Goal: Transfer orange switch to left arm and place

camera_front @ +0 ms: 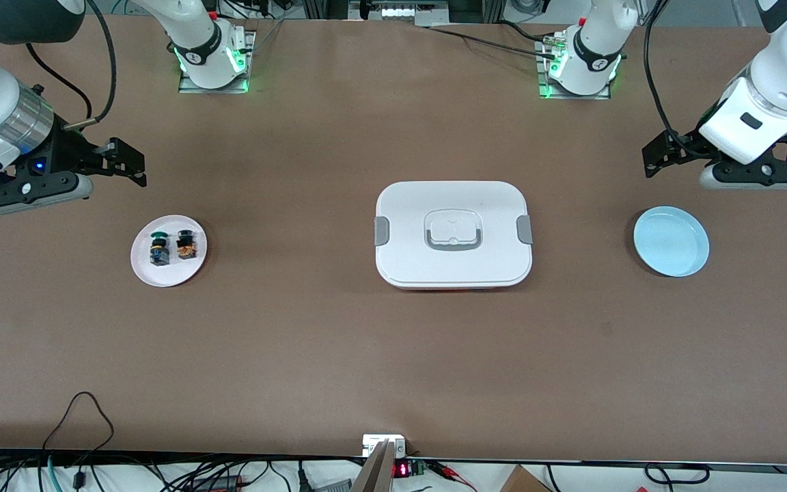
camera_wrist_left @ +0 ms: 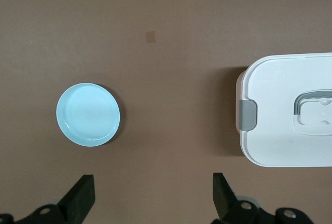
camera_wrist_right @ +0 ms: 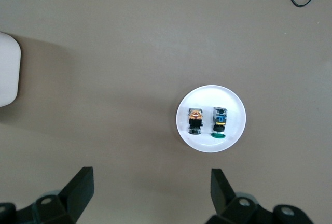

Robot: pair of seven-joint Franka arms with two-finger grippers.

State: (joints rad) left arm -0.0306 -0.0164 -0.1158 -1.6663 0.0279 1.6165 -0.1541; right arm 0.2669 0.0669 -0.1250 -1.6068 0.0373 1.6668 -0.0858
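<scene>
The orange switch (camera_front: 186,244) lies on a small white plate (camera_front: 175,275) toward the right arm's end of the table, beside a switch with a green cap and blue body (camera_front: 159,249). It also shows in the right wrist view (camera_wrist_right: 195,120). My right gripper (camera_front: 127,164) hangs open and empty over bare table beside that plate; its own view (camera_wrist_right: 152,187) shows the jaws wide apart. The white lidded box (camera_front: 453,234) stands mid-table. My left gripper (camera_front: 660,160) hangs open and empty over bare table by the light blue plate; its own view (camera_wrist_left: 154,193) shows the jaws wide apart.
A light blue plate (camera_front: 671,241) sits empty toward the left arm's end, also in the left wrist view (camera_wrist_left: 88,114). The box's edge shows in both wrist views (camera_wrist_left: 290,110) (camera_wrist_right: 8,68). Cables run along the table edge nearest the front camera (camera_front: 79,410).
</scene>
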